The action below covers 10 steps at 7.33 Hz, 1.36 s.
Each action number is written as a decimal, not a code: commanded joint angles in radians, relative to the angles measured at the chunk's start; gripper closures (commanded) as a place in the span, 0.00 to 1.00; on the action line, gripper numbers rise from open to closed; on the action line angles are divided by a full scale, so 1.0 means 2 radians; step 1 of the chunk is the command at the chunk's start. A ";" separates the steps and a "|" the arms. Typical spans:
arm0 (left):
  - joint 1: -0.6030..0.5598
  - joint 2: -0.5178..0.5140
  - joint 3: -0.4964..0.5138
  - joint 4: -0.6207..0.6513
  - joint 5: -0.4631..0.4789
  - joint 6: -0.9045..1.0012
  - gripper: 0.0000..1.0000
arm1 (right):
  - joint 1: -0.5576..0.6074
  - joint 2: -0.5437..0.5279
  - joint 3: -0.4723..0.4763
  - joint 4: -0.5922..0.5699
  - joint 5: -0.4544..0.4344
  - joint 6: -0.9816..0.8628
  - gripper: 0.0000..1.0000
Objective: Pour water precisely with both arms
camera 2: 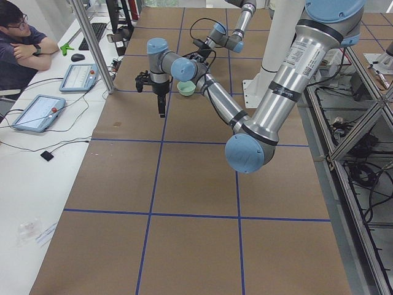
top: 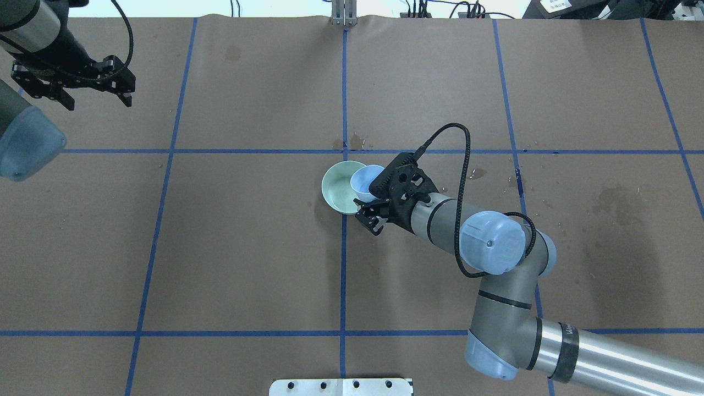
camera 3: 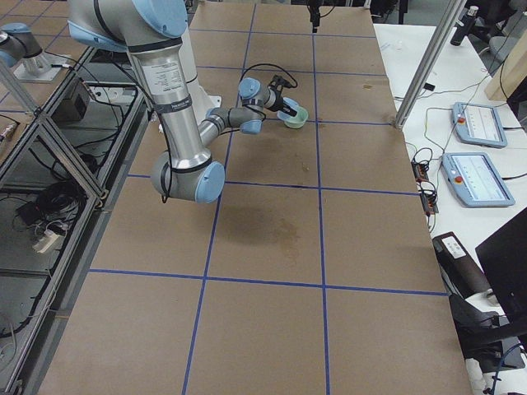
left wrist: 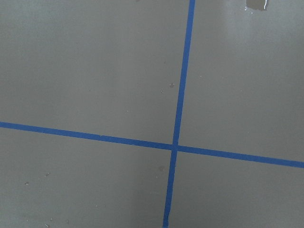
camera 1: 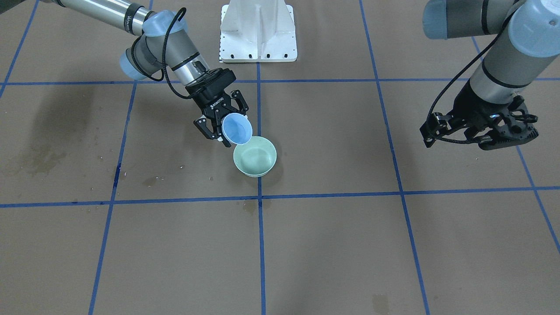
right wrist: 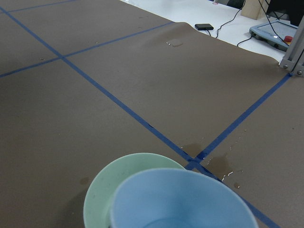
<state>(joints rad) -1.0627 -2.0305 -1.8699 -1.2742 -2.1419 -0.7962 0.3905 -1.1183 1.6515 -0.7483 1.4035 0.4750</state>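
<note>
Water: no stream or sheen can be made out in any view. Whether any is left in the cup cannot be told. Dark wet stains [right wrist: 209, 164] lie on the brown paper table cover [camera 1: 350, 245], ahead of the right wrist camera beyond the bowl.

Right gripper [camera 1: 224, 123]: clamped on a small light-blue plastic cup [camera 1: 236, 128], one finger on each side of its wall. The cup is tipped well over. Its mouth points away from the palm, and its lower lip sits over the near rim of a pale-green round bowl [camera 1: 256, 159]. The bowl stands on the table just beyond and below the fingertips. Contact between lip and rim cannot be judged.

Left gripper [top: 98, 98]: fingers spread, grasping nothing. It hangs above bare paper well apart from the cup and bowl. Its wrist camera shows only a blue tape crossing [left wrist: 174, 147].

Step in hand (judgement): the pour itself, not yet at full tilt, done by the right arm alone.

Next move (judgement): finish tipping the cup, hold the lip over the bowl until dripping stops, then rotate the wrist back slowly to bring the cup upright. The lip should stay inside the rim line, since the stains suggest spills are easy here. The bowl is light and unheld, so the cup must not nudge it.
</note>
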 commanded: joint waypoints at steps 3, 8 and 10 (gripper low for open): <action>0.000 0.008 0.000 -0.004 -0.001 0.000 0.00 | 0.017 0.018 0.022 -0.135 0.068 -0.004 1.00; 0.000 0.024 0.003 -0.030 -0.001 0.000 0.00 | 0.047 0.061 0.045 -0.272 0.121 -0.033 1.00; 0.000 0.025 0.003 -0.030 -0.001 0.000 0.00 | 0.046 0.077 0.037 -0.307 0.121 -0.043 1.00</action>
<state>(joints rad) -1.0630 -1.9817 -1.8639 -1.3333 -2.1429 -0.7961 0.4836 -0.9870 1.7368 -1.3154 1.6446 0.4051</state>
